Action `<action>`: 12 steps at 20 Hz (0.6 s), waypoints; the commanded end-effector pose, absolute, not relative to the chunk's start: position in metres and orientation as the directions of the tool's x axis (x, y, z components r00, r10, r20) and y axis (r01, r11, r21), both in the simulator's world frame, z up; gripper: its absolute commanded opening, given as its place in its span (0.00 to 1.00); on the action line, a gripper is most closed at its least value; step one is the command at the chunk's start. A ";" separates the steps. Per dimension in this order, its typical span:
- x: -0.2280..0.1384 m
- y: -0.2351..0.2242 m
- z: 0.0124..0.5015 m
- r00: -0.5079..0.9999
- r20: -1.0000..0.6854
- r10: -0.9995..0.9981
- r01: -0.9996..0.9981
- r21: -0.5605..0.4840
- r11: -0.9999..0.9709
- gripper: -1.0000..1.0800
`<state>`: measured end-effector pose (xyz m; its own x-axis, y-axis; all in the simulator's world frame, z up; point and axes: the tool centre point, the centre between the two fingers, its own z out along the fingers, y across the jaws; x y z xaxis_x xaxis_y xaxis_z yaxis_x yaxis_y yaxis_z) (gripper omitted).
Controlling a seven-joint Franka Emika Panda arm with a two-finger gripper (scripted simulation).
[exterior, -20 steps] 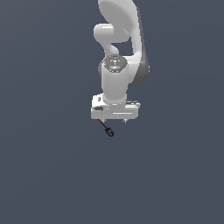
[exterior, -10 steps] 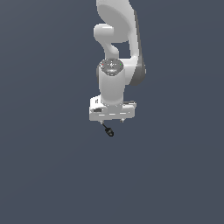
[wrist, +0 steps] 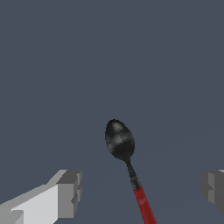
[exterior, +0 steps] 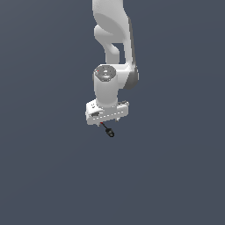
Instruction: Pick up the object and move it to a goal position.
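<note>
The object is a small spoon with a black bowl and a thin dark stem ending in a red handle. In the exterior view the spoon (exterior: 108,131) lies just under the white gripper (exterior: 107,122), with its red end hidden below the hand. In the wrist view the spoon (wrist: 119,139) lies between the two grey fingertips (wrist: 69,192), which stand wide apart on either side of it and touch nothing. The gripper (wrist: 141,188) is open and empty, centred over the red handle.
The white arm (exterior: 112,39) rises straight above the gripper. All around is a plain dark grey-blue surface (exterior: 176,176). No goal marker shows in either view.
The gripper has come down a little and shifted slightly toward the exterior view's left, closing the gap to the spoon. The spoon has not moved.
</note>
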<state>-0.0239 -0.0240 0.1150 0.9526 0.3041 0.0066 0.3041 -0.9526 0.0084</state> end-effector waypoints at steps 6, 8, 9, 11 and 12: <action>-0.044 -0.042 0.089 0.877 0.000 0.481 0.481 0.009 -0.877 0.96; -0.049 -0.046 0.083 0.853 -0.001 0.522 0.522 0.007 -0.853 0.96; -0.051 -0.048 0.081 0.841 -0.002 0.541 0.541 0.007 -0.841 0.96; -0.055 -0.051 0.076 0.819 -0.002 0.574 0.574 0.005 -0.819 0.96; -0.057 -0.052 0.074 0.808 -0.002 0.589 0.589 0.005 -0.808 0.96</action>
<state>-0.0541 -0.0501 0.0771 0.8267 0.5626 -0.0023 0.5626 -0.8267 0.0055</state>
